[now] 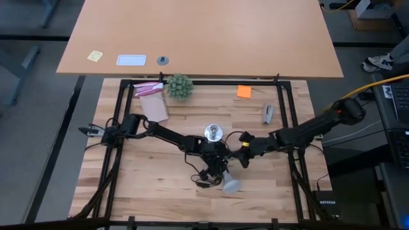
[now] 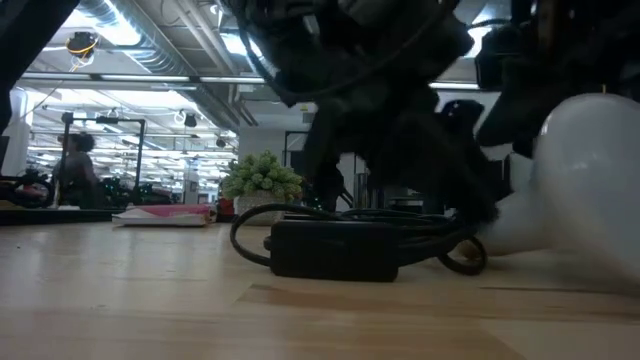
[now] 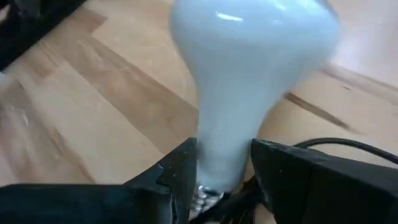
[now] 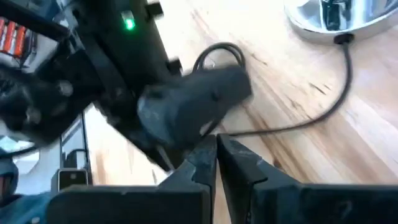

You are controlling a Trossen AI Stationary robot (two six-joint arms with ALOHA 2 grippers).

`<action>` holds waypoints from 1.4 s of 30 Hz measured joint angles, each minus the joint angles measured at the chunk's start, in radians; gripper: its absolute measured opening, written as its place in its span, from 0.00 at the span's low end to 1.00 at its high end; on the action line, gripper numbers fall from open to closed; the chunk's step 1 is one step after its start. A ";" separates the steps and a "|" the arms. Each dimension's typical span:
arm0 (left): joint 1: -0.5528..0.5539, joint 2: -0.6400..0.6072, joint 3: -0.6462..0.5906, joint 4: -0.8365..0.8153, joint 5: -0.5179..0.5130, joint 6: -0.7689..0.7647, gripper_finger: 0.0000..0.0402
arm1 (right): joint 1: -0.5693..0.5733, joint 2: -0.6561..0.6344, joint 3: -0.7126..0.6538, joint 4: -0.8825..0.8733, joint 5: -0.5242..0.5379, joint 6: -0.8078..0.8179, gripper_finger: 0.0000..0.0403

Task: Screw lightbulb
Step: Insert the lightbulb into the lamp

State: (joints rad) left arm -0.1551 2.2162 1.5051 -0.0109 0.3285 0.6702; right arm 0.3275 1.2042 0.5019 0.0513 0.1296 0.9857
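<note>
The white frosted lightbulb (image 3: 249,68), dome outward, is clamped at its narrow neck by the left gripper (image 3: 221,180); the right gripper (image 4: 216,163) is clenched empty.

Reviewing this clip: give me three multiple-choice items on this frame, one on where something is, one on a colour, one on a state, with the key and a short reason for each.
1. Where does the little green plant stand?
A. at the table's far edge, beside the pink packet
B. at the near edge, beside the lightbulb
C. on the silvery socket disc

2. What colour is the square paper note on the wooden table?
A. blue
B. orange
C. green

3. What is the left tool doing?
A. standing wide open above the table
B. gripping the plant
C. shut on the lightbulb at its narrow neck

Key: 1 A, the high view shows plant and packet together at the far edge. 2 B, the note is plainly orange. 3 C, the left wrist view shows both fingers pressed against the bulb's neck.
</note>
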 joint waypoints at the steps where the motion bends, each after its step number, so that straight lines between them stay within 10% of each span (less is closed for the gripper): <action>1: 0.000 -0.003 0.000 0.001 0.001 -0.003 0.36 | 0.000 -0.021 -0.002 -0.010 -0.004 -0.010 0.06; 22: 0.000 -0.008 0.004 0.026 -0.023 -0.023 0.36 | 0.182 -0.169 0.108 -0.071 -0.119 -0.043 0.06; 42: 0.000 -0.008 0.005 0.031 -0.026 -0.031 0.36 | 0.412 0.305 0.108 0.272 -0.084 0.217 0.06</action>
State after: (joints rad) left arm -0.1547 2.2082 1.5097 0.0196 0.3027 0.6391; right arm 0.7391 1.5090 0.6094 0.3235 0.0458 1.2023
